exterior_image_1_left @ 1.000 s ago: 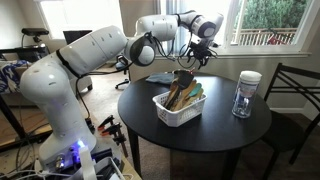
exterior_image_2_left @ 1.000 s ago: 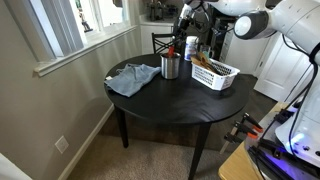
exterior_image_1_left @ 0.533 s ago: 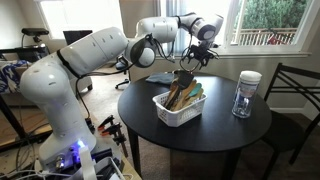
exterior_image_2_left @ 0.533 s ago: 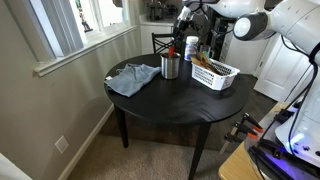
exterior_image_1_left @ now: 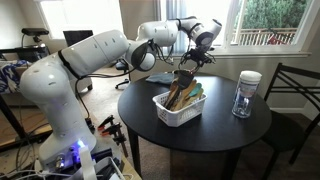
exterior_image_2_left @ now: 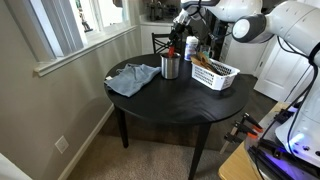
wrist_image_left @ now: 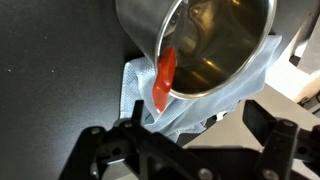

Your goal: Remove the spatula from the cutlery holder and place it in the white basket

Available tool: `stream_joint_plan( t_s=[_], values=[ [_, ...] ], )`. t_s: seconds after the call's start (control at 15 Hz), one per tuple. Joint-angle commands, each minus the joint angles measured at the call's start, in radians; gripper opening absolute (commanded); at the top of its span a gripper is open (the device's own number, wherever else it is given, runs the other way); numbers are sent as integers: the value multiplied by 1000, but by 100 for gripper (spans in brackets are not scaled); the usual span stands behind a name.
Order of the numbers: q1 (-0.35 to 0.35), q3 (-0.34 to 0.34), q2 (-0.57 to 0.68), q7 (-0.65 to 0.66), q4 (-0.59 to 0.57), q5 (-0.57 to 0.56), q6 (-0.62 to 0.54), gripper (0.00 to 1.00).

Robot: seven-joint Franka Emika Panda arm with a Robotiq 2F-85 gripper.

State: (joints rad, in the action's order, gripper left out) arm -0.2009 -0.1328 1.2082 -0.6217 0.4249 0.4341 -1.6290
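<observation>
The white arm (exterior_image_1_left: 95, 55) stands up from its base at the lower left in an exterior view, bends at a thick elbow (exterior_image_1_left: 143, 52) and stretches level across to the wrist (exterior_image_1_left: 207, 30). The dark hand (exterior_image_1_left: 196, 52) hangs under the wrist, pointing down. In an exterior view the hand (exterior_image_2_left: 183, 24) sits high, below the bent forearm (exterior_image_2_left: 240, 20). In the wrist view the hand (wrist_image_left: 190, 145) has its two black fingers (wrist_image_left: 98, 148) spread wide apart.
</observation>
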Motion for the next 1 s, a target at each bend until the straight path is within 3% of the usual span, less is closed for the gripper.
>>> stream_joint_plan(
  t_s=[0.0, 0.07, 0.13, 0.2, 0.67, 0.87, 0.93],
  values=[
    [-20, -35, -5, -65, 15, 23, -8, 100],
    [-24, -39, -5, -69, 16, 24, -7, 100],
    [-28, -43, -5, -74, 17, 25, -5, 75],
    [-32, -48, -7, -77, 20, 26, 4, 74],
    [-50, -60, -14, -58, 23, 18, 8, 26],
    [-49, -48, -20, -47, 23, 4, 12, 11],
    [-50, -48, -21, -48, 23, 4, 14, 15]
  ],
)
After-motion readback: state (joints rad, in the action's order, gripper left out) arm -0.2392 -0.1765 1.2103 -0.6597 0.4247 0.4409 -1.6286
